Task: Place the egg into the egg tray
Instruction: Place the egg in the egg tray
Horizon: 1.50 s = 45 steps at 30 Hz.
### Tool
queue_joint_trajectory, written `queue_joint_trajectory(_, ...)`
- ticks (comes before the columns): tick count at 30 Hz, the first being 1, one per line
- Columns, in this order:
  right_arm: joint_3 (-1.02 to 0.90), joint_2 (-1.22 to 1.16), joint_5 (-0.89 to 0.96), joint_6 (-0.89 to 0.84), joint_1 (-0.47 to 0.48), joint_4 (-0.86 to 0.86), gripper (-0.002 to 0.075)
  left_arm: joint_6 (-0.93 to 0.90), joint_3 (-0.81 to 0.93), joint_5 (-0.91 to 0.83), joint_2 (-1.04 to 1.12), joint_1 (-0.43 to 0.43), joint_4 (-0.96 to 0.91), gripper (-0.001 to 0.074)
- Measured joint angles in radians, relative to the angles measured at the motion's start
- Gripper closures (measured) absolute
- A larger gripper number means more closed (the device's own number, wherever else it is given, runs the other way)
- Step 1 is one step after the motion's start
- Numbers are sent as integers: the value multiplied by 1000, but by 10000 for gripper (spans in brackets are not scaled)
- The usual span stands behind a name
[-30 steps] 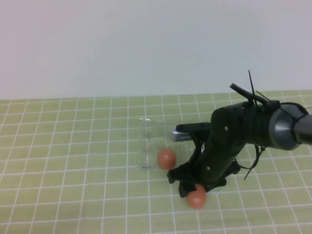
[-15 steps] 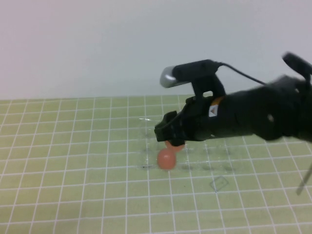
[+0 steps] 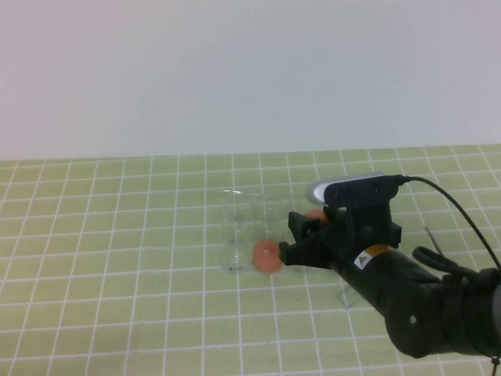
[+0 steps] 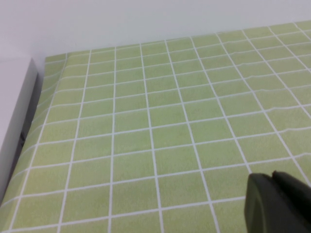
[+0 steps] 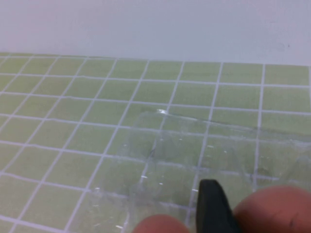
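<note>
On the table: I see a green mat with a white grid [image 3: 117, 258] covering the whole work surface, with a plain pale wall [image 3: 235, 70] behind it.
Tray: the thin clear see-through plastic egg tray [image 3: 243, 227] lies flat near the middle of the mat; from the right wrist camera its dimpled cups [image 5: 194, 150] show only as faint glints.
Egg in tray: 1 small smooth orange-brown oval egg [image 3: 267, 256] sits at the tray's near edge, just left of my right gripper; in the right wrist view its top [image 5: 160, 224] peeps in at the frame edge.
In the way: the black right arm [image 3: 407, 298] hides the right half of the tray from the high camera; a black cable [image 3: 454, 211] loops off the grey wrist camera housing [image 3: 344, 189].
Right gripper: the right gripper [image 3: 309, 231] hovers over the tray, and a second orange-brown egg [image 3: 315, 214] shows between its black fingers [image 5: 212, 208]; the wrist view has that egg [image 5: 274, 208] pressed against one finger. It looks clamped on the egg, fingers about an egg's width apart.
Left gripper: the left gripper [image 4: 277, 204] is out of the high view; only a dark fingertip shows over bare mat, and I cannot tell how far open it is.
</note>
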<state>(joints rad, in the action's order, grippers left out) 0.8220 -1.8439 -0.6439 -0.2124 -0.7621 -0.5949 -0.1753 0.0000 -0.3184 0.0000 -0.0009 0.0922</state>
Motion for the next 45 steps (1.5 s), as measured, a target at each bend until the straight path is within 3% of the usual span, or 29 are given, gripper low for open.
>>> queue_joint_trajectory(16,79,-171,-47,62,0,63,358,0,0,0,0,1,0,737)
queue_joint_trajectory(38,96,-204,-58,33,-2,67,358,0,0,0,0,1,0,737)
queue_joint_trajectory(45,98,-206,-58,31,-2,66,322,0,0,0,0,1,0,736)
